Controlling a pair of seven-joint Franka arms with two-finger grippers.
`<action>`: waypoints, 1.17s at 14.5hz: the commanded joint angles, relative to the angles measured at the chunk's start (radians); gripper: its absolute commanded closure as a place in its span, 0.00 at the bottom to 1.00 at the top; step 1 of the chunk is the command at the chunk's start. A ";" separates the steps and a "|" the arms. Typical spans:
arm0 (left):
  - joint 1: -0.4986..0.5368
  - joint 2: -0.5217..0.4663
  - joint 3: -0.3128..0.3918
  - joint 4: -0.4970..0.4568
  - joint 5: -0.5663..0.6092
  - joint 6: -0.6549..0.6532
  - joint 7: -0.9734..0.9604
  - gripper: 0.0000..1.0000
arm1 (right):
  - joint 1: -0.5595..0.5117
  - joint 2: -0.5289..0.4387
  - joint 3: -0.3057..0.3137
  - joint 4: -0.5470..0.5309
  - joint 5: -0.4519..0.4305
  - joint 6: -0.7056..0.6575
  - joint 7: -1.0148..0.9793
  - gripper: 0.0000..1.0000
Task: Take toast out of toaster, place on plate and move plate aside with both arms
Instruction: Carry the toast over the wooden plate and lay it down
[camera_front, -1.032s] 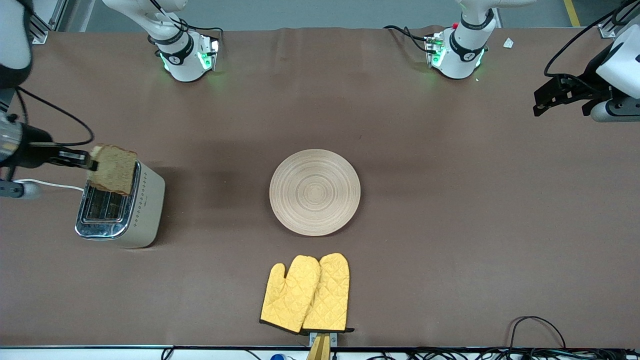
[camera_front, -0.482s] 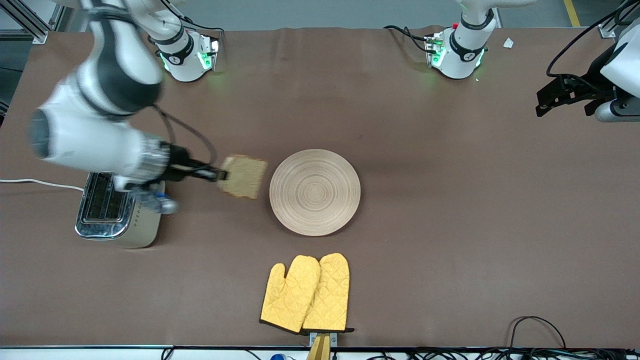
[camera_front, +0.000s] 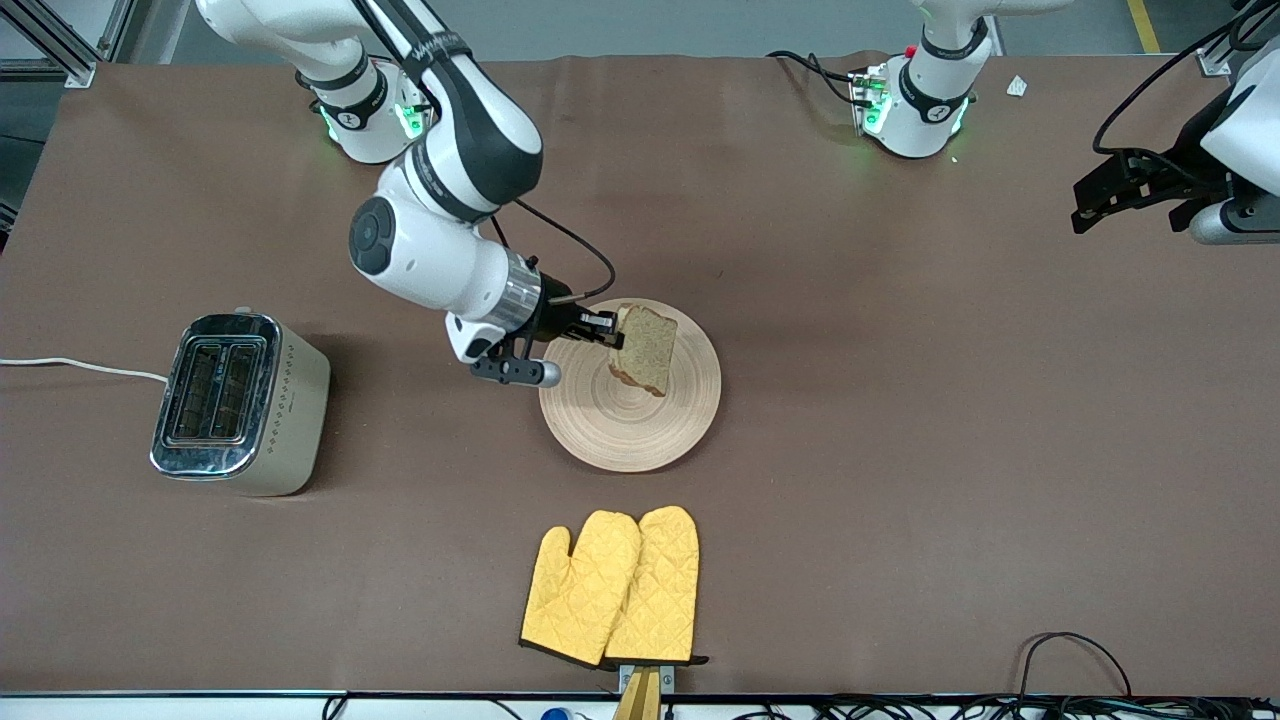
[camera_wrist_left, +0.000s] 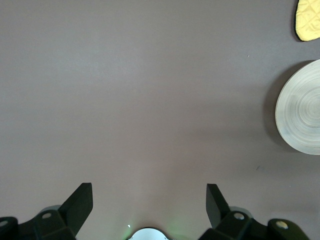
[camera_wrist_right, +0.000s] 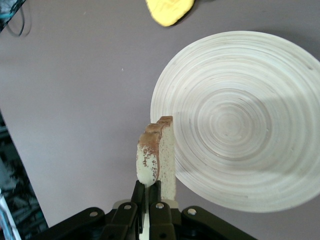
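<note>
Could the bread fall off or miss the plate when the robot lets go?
Maybe. The right gripper pinches the toast by one edge only, so it might slip or tip early. The toast hangs over the plate near its middle but still well above it, so a drop now could leave it close to the rim or make it bounce off. The left gripper waits with open jaws over bare table at its own end.

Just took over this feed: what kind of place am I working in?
Likely a robotics lab test bench, not a kitchen: a brown-covered table, two bolted arm bases, and staged props, the toaster, plate and oven mitts.
</note>
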 joint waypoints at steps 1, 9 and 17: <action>0.005 0.014 -0.004 0.029 0.006 -0.017 0.018 0.00 | -0.009 -0.015 -0.010 -0.061 0.062 0.022 -0.198 1.00; 0.039 0.017 0.025 0.028 -0.081 -0.016 0.033 0.00 | -0.056 0.117 -0.011 -0.065 0.074 0.069 -0.378 1.00; 0.134 0.212 0.028 0.028 -0.375 0.062 0.081 0.00 | -0.121 0.151 -0.018 -0.133 0.072 0.057 -0.513 0.99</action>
